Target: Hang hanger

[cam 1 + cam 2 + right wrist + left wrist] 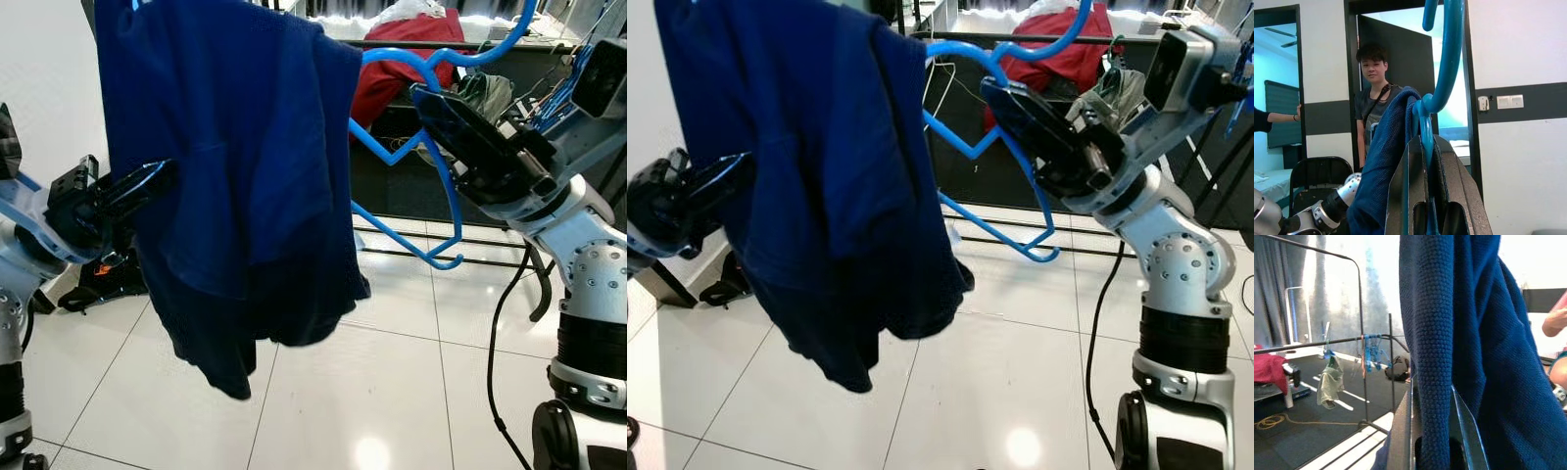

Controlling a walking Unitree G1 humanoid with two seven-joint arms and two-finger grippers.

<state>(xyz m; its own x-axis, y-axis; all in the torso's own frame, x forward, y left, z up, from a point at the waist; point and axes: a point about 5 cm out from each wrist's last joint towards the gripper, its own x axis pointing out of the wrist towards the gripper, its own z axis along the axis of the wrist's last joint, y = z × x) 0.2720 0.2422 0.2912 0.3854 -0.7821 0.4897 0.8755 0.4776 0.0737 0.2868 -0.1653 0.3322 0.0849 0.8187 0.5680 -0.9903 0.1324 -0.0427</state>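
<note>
Blue plastic hanger [416, 157], thin-barred, held up in the air, tilted so one shoulder points down toward the tiled floor. Hook [509, 34] curving up and away at the top. Neck clamped between the right gripper's [423, 98] two black fingers. Dark navy knit garment [235, 166] draped over the other shoulder, hanging in loose folds, lower hem well clear of the floor. Bare half of the hanger frame exposed beside the cloth. Garment's edge caught in the left gripper [157, 181].

Hanging navy garment [235, 176] blocks the middle; bare floor [392, 392] lies open below.
</note>
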